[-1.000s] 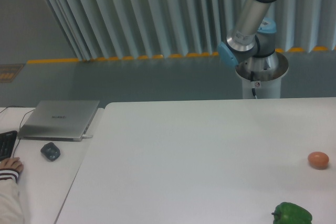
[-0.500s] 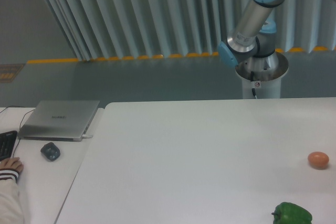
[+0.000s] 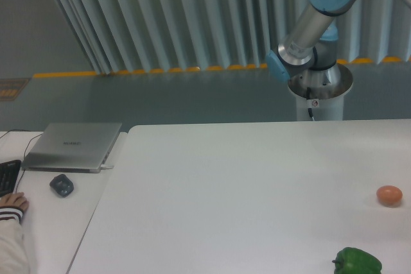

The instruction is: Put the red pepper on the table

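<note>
table (image 3: 244, 178): smooth matt white top | green pepper (image 3: 358, 262), lower right: glossy skin | orange-pink fruit (image 3: 389, 195), right edge: smooth, soft sheen | laptop (image 3: 72, 146), left: brushed silver metal lid | arm (image 3: 314, 17), upper right: shiny metal tube, pale-blue plastic caps

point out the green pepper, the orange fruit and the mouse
green pepper (image 3: 358, 262), fixed camera view, on its top lobes near the bottom edge
orange fruit (image 3: 389, 195), fixed camera view, on its middle
mouse (image 3: 61, 185), fixed camera view, on its back
</note>
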Robot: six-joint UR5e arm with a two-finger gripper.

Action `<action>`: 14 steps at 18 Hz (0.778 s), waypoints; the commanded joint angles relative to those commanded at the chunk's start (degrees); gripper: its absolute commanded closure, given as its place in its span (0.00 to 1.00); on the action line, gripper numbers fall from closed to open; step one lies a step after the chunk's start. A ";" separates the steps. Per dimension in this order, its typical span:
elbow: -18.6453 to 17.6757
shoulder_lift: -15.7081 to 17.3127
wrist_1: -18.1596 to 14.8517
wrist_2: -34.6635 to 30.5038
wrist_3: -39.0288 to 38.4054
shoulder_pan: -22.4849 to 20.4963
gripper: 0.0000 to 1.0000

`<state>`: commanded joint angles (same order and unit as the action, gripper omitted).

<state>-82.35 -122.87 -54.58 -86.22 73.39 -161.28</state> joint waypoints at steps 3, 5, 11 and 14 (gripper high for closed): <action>0.35 1.31 0.00 0.00 0.35 -0.61 0.90; 0.79 2.54 -0.09 0.09 0.18 -1.23 0.90; -1.31 9.12 -1.75 0.97 -0.26 -1.15 0.90; -3.77 12.03 -2.29 0.97 -2.97 1.13 0.90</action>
<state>-86.13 -110.84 -56.87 -85.25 70.41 -160.15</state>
